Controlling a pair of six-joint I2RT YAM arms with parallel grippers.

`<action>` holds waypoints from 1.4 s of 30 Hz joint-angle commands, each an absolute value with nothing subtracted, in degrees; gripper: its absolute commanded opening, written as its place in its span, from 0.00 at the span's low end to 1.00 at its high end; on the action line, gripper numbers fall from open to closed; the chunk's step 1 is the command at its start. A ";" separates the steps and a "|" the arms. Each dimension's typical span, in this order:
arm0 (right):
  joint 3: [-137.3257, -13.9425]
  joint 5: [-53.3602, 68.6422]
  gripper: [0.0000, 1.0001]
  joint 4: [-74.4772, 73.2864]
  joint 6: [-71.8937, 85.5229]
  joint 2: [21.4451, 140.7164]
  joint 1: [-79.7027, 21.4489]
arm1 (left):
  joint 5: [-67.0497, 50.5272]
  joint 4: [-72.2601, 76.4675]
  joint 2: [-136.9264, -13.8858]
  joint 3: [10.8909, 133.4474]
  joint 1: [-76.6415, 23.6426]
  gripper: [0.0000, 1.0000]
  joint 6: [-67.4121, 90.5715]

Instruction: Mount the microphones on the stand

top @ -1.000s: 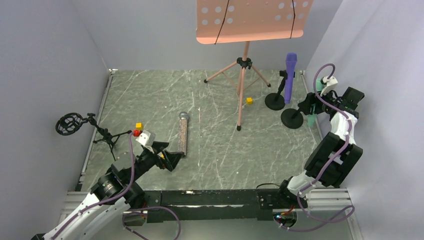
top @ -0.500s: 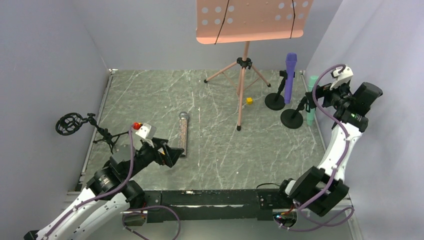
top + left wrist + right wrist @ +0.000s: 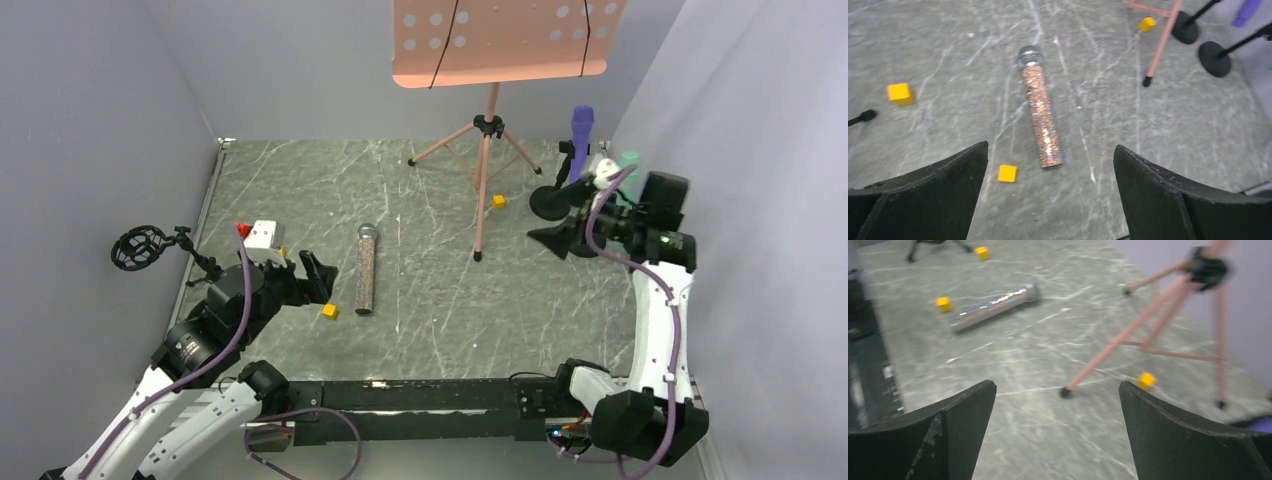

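In the overhead view, the purple microphone (image 3: 581, 135) stands upright on a black stand (image 3: 550, 203) at two o'clock, with the mint-green microphone (image 3: 629, 160) half hidden behind the right arm. Both wrist views show the glittery microphone (image 3: 1041, 114) lying flat on the table, untouched. The left gripper (image 3: 1050, 150) and right gripper (image 3: 1057, 386) gape wide, empty.

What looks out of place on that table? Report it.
The glittery microphone lies flat on the table, off any stand, while the purple microphone stands upright at the back right. A small yellow cube lies loose beside the glittery one.
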State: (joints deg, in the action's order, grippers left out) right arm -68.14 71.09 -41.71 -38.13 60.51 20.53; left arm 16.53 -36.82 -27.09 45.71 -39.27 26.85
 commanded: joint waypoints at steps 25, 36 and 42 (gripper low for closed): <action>-54.09 70.03 1.00 -37.66 -36.57 57.96 5.17 | 28.42 -32.90 -37.06 44.66 2.56 0.93 18.31; -54.93 69.95 1.00 -40.19 -38.86 58.28 5.19 | 29.80 -18.41 -49.00 43.41 12.86 0.77 14.67; -55.38 70.04 1.00 -41.51 -40.01 59.05 5.19 | 30.33 -11.82 -52.15 41.47 14.09 0.63 11.40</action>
